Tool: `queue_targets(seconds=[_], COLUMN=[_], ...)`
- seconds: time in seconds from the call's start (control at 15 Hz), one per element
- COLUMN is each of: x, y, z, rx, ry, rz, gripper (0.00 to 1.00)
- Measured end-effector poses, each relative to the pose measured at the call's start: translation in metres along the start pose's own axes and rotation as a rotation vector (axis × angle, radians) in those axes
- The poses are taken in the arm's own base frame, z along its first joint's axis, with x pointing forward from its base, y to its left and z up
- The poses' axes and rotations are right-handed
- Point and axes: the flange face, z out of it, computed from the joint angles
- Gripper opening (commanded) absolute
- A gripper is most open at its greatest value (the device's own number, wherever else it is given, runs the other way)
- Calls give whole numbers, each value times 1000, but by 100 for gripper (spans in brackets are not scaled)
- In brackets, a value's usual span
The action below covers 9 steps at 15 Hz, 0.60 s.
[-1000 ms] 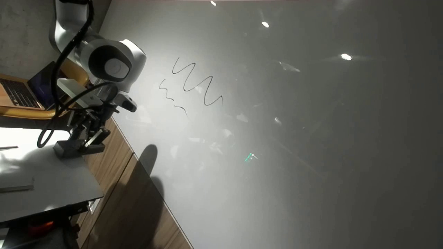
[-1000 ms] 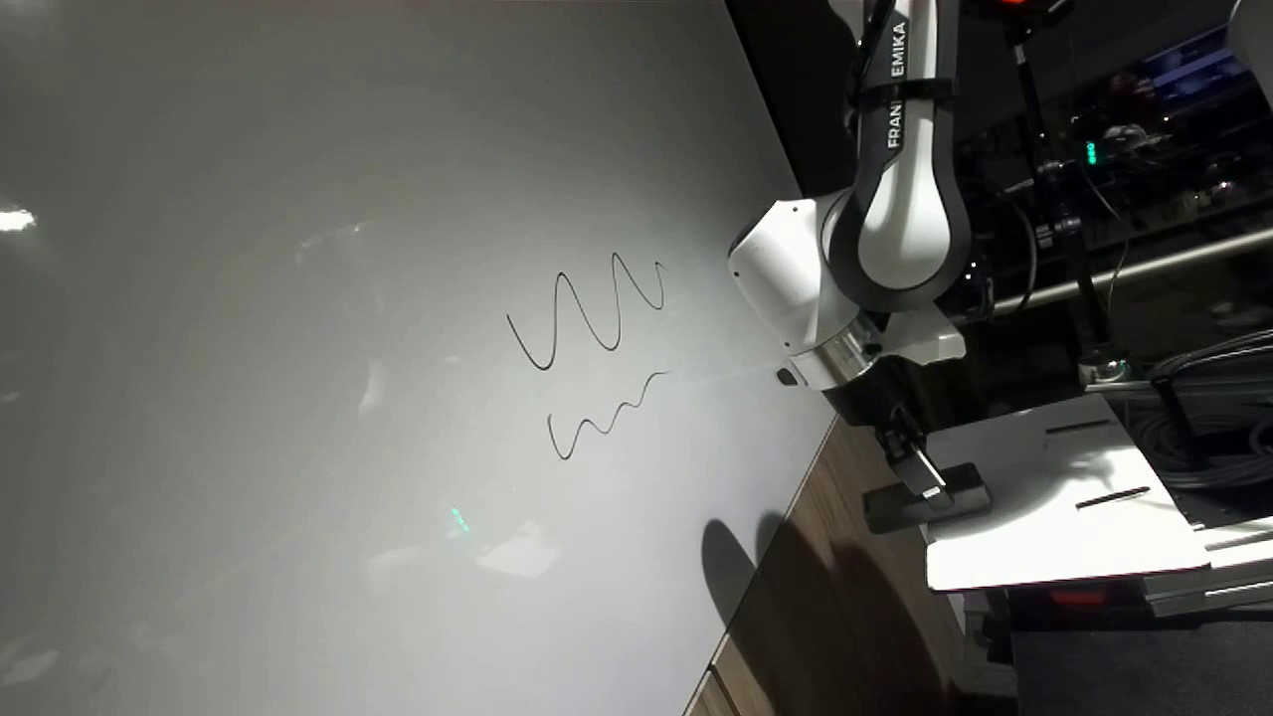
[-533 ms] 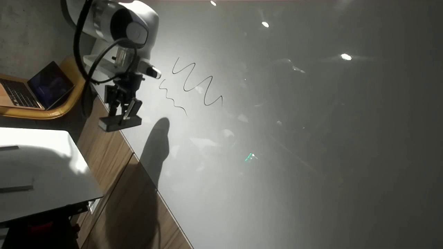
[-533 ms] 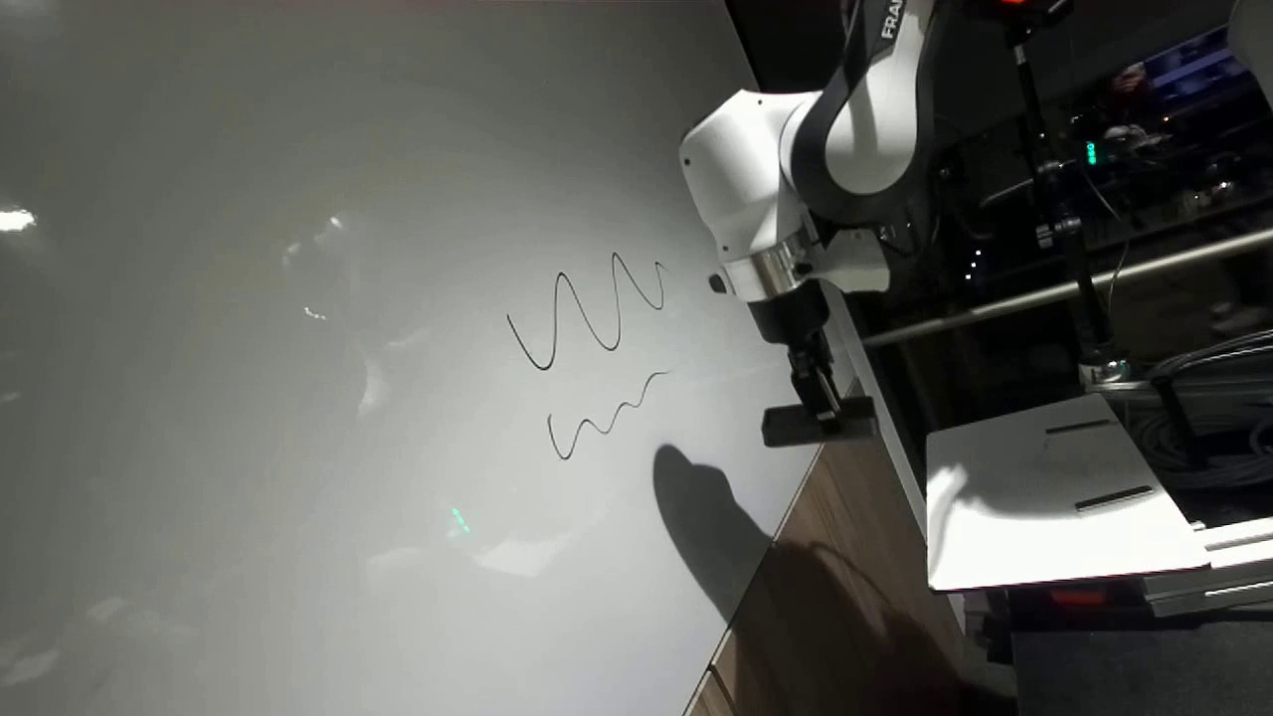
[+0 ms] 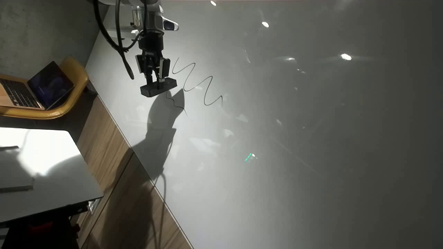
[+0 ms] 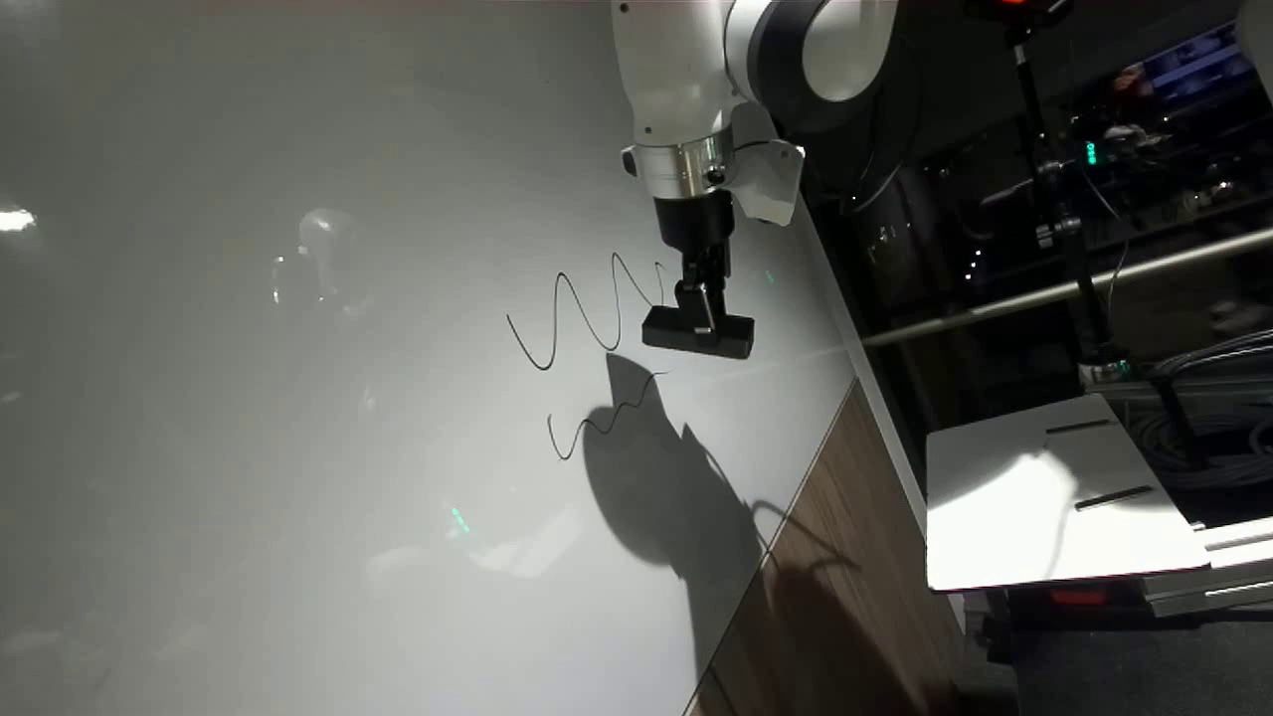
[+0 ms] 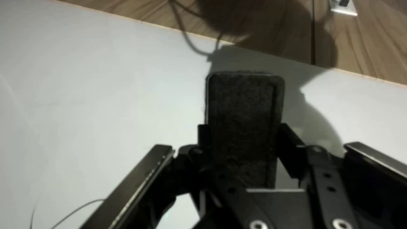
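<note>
Dark rectangular block is held: pinched between the fingers of the gripper, which are spread as wide as the block and set against its opposite sides. In the wrist view, one end of the block is extended well past the fingertips; the near end is covered by the gripper. In both exterior views, it is carried crosswise below the gripper, slightly tilted.

White board is seen behind the gripper. A shadow is cast on it below the gripper in both exterior views; contact between block and board cannot be told. Large wavy line is drawn left of the gripper in an exterior view, its near end just beside the block. Small wavy line is placed lower left of the gripper there, partly covered by the shadow.

Wood panel is set below the gripper in both exterior views, along the board's edge. In an exterior view, white tabletop is located lower left of the gripper; open laptop, rested on yellow chair, is seen left of the gripper; black cable is hung beside the gripper. Metal bar is seen right of the gripper in an exterior view. White plate is glimpsed beyond the gripper in the wrist view.
</note>
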Motion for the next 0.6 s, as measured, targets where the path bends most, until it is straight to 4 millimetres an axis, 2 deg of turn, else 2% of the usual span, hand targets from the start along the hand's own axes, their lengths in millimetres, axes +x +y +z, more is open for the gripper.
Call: queue_targets(seconds=[0.13,0.47,0.6], x=[7,23,32], y=[-19,-86,-96], z=[-12,-55,-69], rx=[-17,-63,-95], ry=[57,258,337], rz=[-9,-77,-90], gripper=[29,29,29])
